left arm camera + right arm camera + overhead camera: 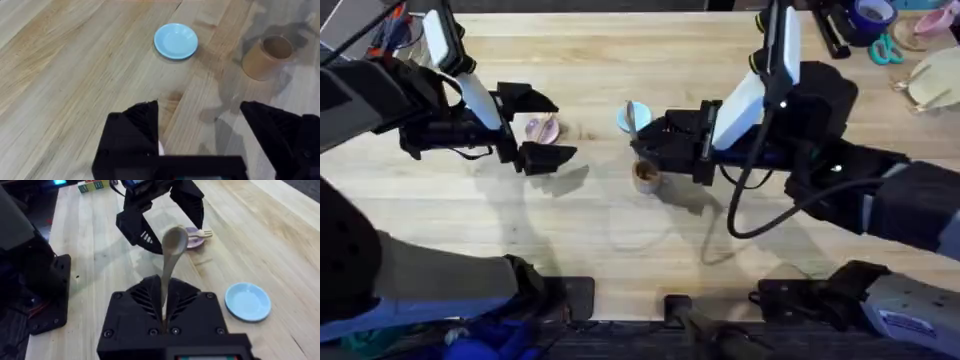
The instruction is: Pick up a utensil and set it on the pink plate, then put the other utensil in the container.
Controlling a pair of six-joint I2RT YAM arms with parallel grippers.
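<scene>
Light wooden tabletop (620, 230). Small wooden fork (201, 233) lies on the pale pink round plate (192, 240). Right gripper (164, 311) fingers pinch the pale wooden spoon (172, 255) by its handle; left gripper (200, 117) fingers spread, empty. Squat wooden cup (646, 176) sits centre-frame overhead. Recommend centring the spoon above the cup before lowering.

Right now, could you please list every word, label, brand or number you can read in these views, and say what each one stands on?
None can be read.
White label on the right arm's base: print too small to read.
Coloured blocks at the table's far edge: markings too blurred to read.
The pink plate, blue plate, wooden container and spoon bear no writing.
</scene>
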